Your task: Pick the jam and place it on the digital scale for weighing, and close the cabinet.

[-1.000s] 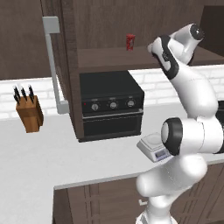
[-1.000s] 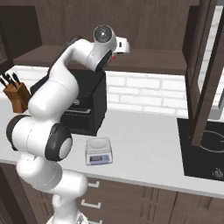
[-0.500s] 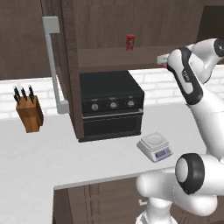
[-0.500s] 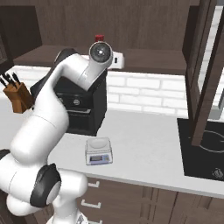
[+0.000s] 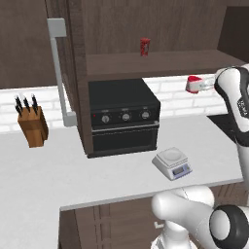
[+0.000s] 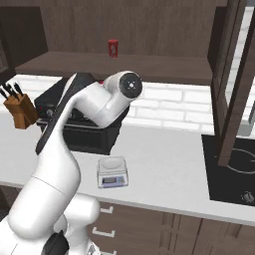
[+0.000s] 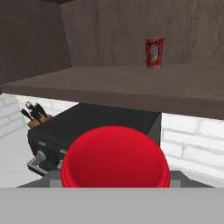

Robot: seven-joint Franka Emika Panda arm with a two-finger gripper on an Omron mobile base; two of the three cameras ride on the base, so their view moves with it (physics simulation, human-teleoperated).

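Gripping the jam (image 5: pixel 194 84) between its fingers, the end effector (image 5: pixel 200 86) holds it high above the counter (image 5: pixel 58 165).

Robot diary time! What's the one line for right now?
pincer: shut on jam, held in the air | scale: bare, on counter | cabinet: door open | red can: on shelf

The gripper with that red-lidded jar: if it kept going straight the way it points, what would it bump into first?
Probably the black oven, which lies just beyond the jam held in the gripper; depth is hard to judge, so it might pass above it toward the cabinet shelf.
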